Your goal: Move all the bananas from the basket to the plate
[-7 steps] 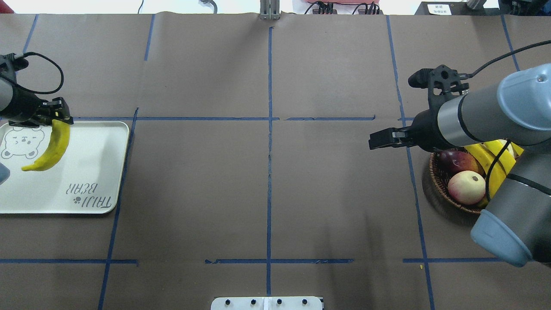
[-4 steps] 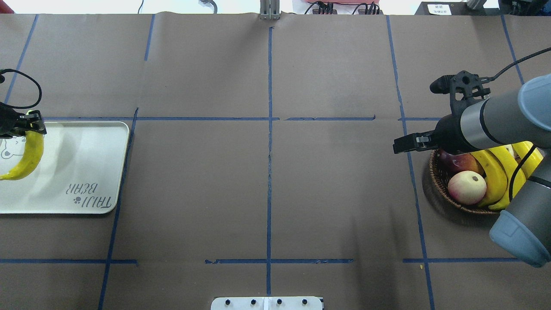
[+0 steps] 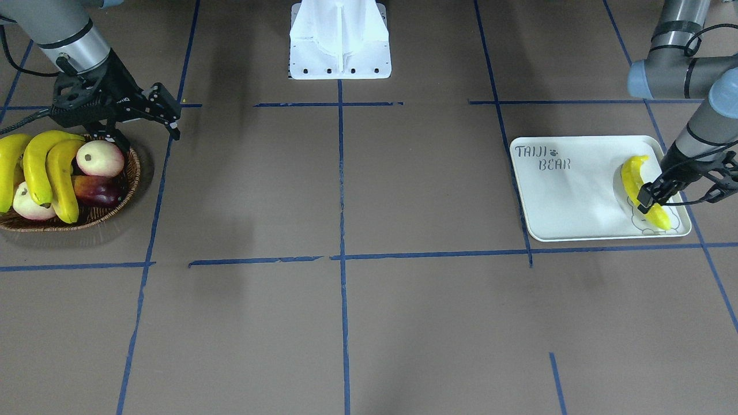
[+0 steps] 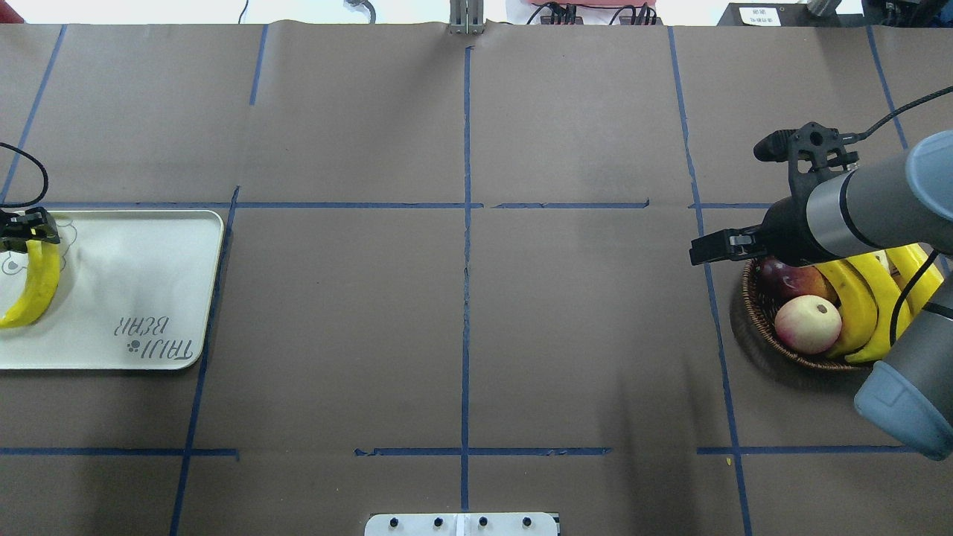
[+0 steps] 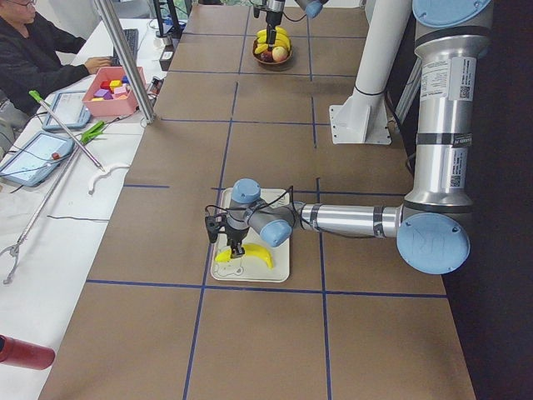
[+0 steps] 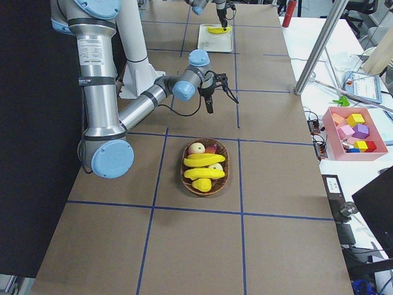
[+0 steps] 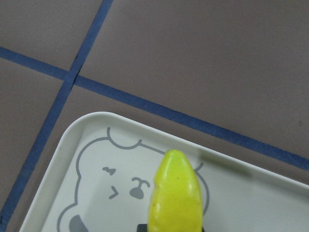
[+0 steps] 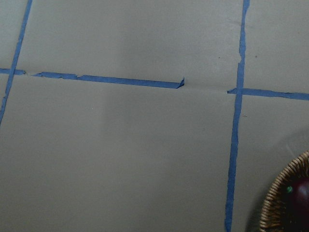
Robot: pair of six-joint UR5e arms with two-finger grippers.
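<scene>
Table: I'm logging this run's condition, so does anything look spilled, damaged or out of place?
Nothing is spilled or tipped. The basket sits upright with its fruit inside, and the left gripper is letting go of one banana on the plate. Only the blue tape lines look worn, with ragged ends and gaps.

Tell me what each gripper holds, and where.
Left gripper is letting go of the long curved yellow banana near one end, tip protruding. Right gripper holds nothing.
</scene>
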